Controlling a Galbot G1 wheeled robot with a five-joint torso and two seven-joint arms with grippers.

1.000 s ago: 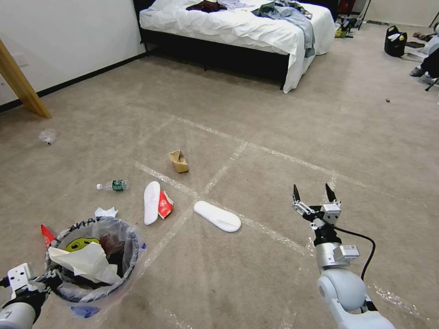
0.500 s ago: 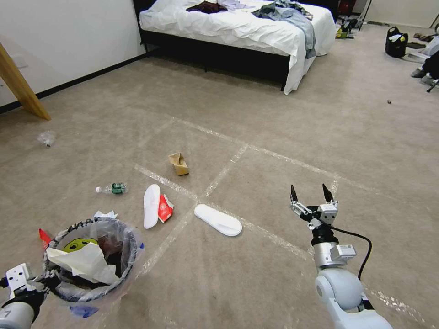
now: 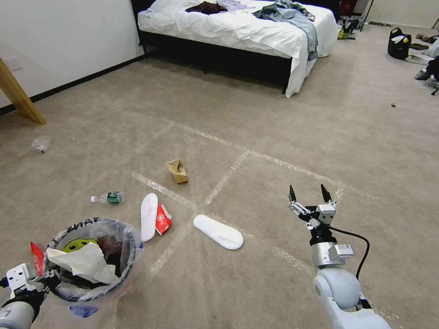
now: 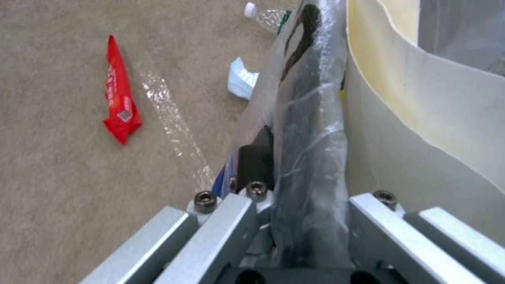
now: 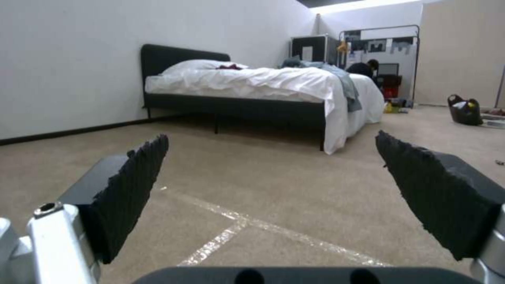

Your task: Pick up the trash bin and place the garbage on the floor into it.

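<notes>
The left gripper (image 3: 43,279) is clamped on the rim of the trash bin (image 3: 130,256), at the lower left of the head view; its bag shows a yellow smiley face. The right gripper (image 3: 308,195) hangs over the carpet with fingers wide apart, holding nothing. The garbage lies on the beige carpet (image 3: 274,119), which is crossed by tape lines — a green-labelled bottle (image 3: 109,198), two white slipper soles (image 3: 218,231), red wrappers (image 3: 163,219) with white print too small to read, and a cardboard scrap (image 3: 177,170). A bed (image 3: 238,27) stands by the white wall.
</notes>
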